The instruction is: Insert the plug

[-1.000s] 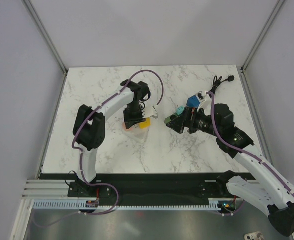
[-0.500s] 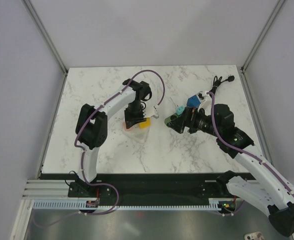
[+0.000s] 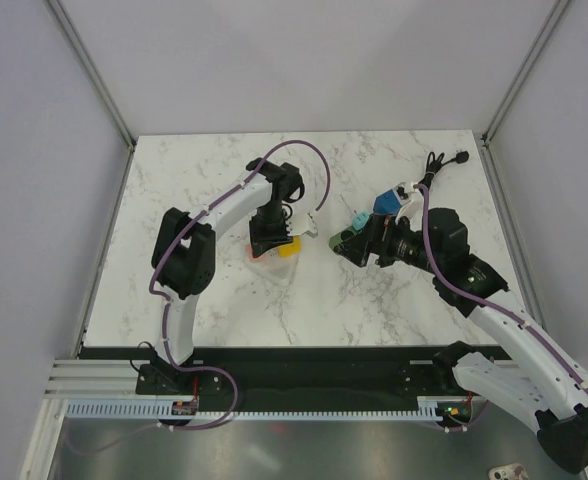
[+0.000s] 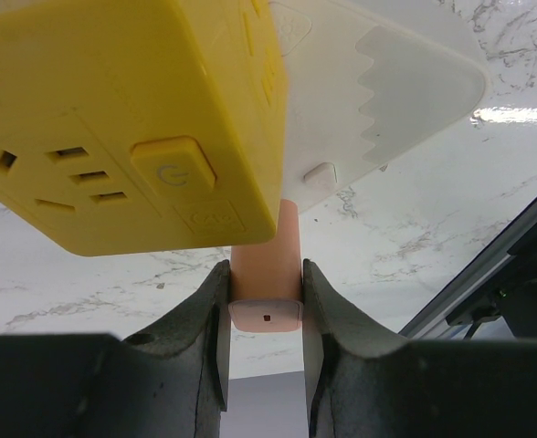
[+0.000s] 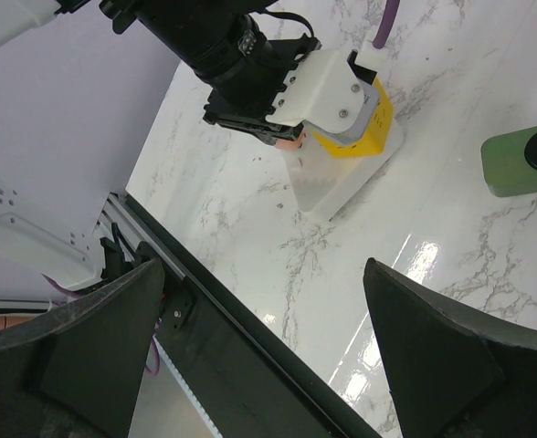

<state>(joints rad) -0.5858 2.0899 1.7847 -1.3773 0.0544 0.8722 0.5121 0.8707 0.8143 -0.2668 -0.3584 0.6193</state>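
The salmon-pink plug (image 4: 266, 265) stands against the underside of a yellow socket cube (image 4: 131, 119), which is joined to a white block (image 4: 378, 100). My left gripper (image 4: 266, 315) is shut on the plug, and both fingers (image 4: 191, 328) press its sides. In the top view the left gripper (image 3: 270, 238) hangs over the yellow cube (image 3: 288, 251) at mid-table. My right gripper (image 3: 342, 245) stands a short way to the right, wide open and holding nothing. Its view shows the yellow cube (image 5: 371, 123) and the white block (image 5: 342, 182) beyond its spread fingers (image 5: 77, 338).
A green block (image 5: 520, 160) lies just right of the socket. A blue-and-white piece (image 3: 384, 205) and a coiled black cable (image 3: 436, 165) lie at the back right. The table's near edge is a black rail (image 5: 214, 301).
The left arm's elbow has shifted slightly. Its gripper stays shut on the plug at the same spot. The right arm has not moved.
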